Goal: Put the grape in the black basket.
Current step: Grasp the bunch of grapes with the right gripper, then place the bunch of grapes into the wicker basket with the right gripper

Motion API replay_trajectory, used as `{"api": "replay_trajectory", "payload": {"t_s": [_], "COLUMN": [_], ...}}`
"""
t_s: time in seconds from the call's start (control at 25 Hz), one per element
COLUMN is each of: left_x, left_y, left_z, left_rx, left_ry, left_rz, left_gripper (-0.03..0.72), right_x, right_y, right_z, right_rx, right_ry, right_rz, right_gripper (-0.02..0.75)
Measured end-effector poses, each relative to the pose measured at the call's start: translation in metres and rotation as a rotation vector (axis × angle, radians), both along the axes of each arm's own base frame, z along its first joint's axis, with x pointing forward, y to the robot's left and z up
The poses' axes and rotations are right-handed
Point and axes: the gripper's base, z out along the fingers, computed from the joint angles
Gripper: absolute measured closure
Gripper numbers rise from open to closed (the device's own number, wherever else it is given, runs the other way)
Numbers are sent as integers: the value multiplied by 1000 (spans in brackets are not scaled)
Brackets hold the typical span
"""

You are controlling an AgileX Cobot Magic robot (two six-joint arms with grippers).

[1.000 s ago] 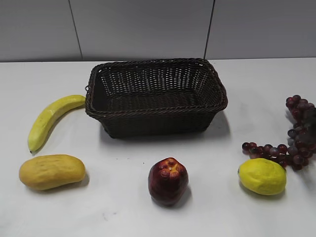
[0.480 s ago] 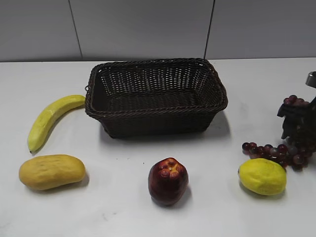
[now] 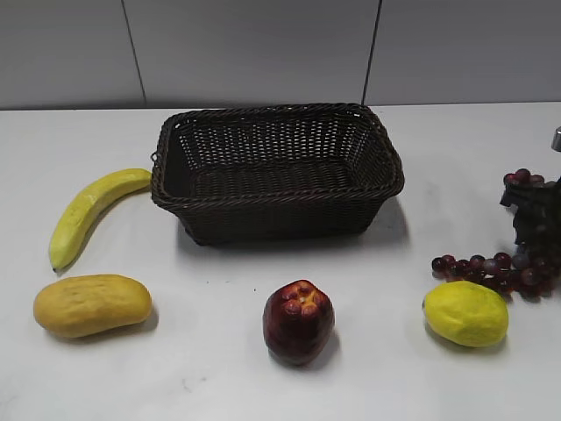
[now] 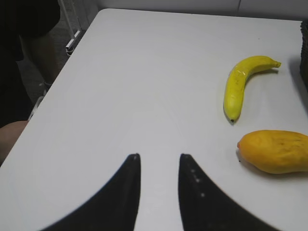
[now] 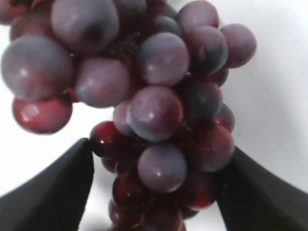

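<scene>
Since a second ago the right gripper [image 3: 532, 230] has come down over the grape [image 3: 501, 270] at the table's right edge — fingers [image 5: 45, 192] apart, straddling the bunch without clamping it — well right of the black basket [image 3: 276, 171].

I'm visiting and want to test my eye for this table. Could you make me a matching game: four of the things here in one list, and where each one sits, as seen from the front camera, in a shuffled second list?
Things:
1. banana
2. lemon
3. apple
4. grape

Places:
A. front, near the middle, ahead of the black basket
B. far right edge, with the right hand around it
C. left of the basket, behind the mango
D. front right, just ahead of the purple bunch

Pairs: 1-C, 2-D, 3-A, 4-B
</scene>
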Motion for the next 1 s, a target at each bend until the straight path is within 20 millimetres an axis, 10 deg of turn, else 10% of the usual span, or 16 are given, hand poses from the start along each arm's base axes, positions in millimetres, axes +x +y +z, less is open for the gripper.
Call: {"api": "replay_trajectory", "payload": {"t_s": [0.16,0.52,1.0], "left_x": [0,0,0], "left_y": [0,0,0], "left_z": [0,0,0], "left_rx": [0,0,0], "left_ry": [0,0,0], "left_rz": [0,0,0], "left_gripper": [473,473,473], "right_x": [2,12,41], "right_y": [0,-1,5], "right_z": [1,17,162], "right_rx": [4,-46,-332], "right_ry": [-18,-74,-455], "right_rz": [4,65,486], "right_gripper": [479,542,609]}}
